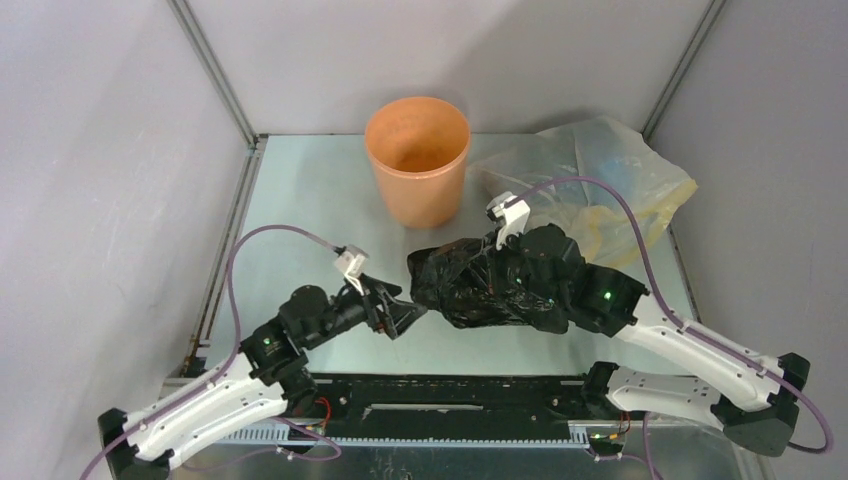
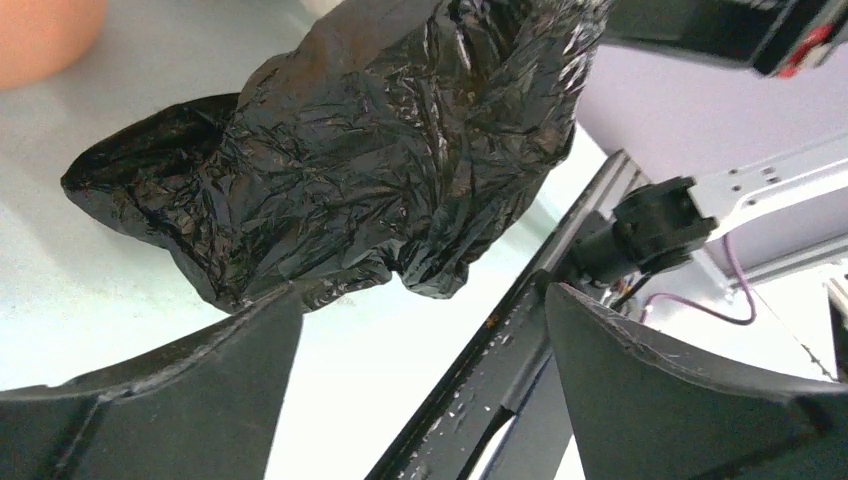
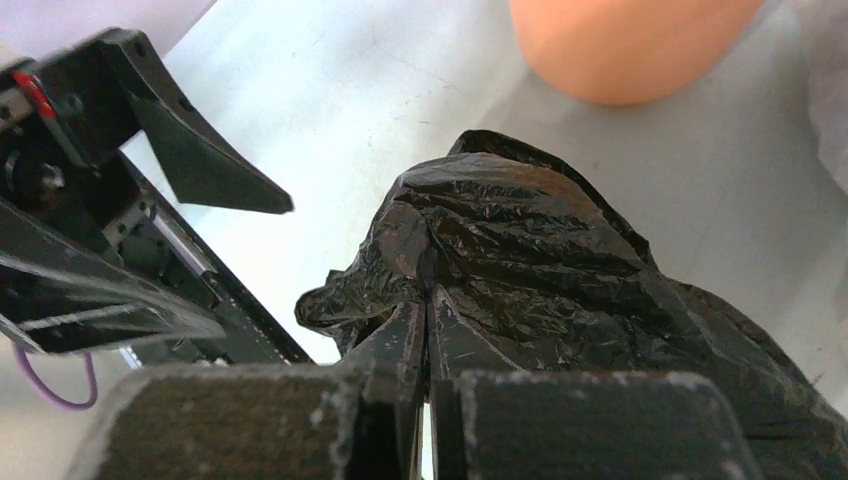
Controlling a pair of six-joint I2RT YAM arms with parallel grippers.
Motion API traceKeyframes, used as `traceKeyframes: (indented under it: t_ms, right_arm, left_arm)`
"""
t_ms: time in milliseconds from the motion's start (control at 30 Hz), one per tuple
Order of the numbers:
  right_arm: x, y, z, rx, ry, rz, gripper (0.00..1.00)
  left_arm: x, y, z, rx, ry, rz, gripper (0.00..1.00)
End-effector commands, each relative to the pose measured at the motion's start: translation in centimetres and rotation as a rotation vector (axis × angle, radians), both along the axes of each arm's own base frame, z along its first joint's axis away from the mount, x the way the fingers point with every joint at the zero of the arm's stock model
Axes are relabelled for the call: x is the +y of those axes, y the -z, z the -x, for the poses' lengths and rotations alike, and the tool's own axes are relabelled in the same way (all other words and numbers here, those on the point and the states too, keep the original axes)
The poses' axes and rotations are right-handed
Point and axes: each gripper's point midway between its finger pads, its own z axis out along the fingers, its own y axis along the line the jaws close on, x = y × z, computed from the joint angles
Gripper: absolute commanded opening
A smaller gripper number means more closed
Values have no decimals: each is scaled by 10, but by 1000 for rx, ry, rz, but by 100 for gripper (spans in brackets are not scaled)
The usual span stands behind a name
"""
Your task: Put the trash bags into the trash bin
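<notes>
The black trash bag is a crumpled, glossy bundle of finely crinkled thin plastic, pinched between the closed fingers of the right gripper. The left gripper gapes wide, with the bag just ahead of its fingertips. Beyond both stands the smooth, round orange trash bin.

glossy crinkled black plastic bag, smooth matt orange plastic bin
</notes>
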Motion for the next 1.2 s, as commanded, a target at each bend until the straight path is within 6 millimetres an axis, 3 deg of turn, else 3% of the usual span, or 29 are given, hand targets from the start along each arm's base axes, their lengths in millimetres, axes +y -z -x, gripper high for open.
traceKeyframes:
  t_ms: [0, 233, 400, 567, 700, 967, 1067, 1167]
  right_arm:
    - [8, -11, 3, 49, -42, -33, 0]
    - [14, -7, -4, 68, -52, -13, 0]
    - [18, -8, -7, 62, -57, -8, 0]
    - [11, -11, -10, 33, -39, 18, 0]
    - [-6, -4, -17, 4, 24, 96, 2]
    - [-40, 9, -15, -151, 184, 317, 82]
    - [-41, 12, -5, -193, 176, 327, 94]
    - [-42, 21, 3, -227, 182, 344, 98]
  left_arm:
    - [-9, -23, -13, -138, -40, -45, 100]
    - [-30, -30, -19, -174, -22, -100, 99]
    - [-42, -33, -30, -175, -72, -192, 86]
    - [-44, -26, -46, -133, -144, -314, 45]
    - [-45, -34, -54, -99, -191, -345, 2]
    - [-65, -69, -59, 28, -95, -256, 0]
    - [-69, -76, -63, 45, -89, -232, 0]
    - [-71, -78, -66, 61, -84, -224, 0]
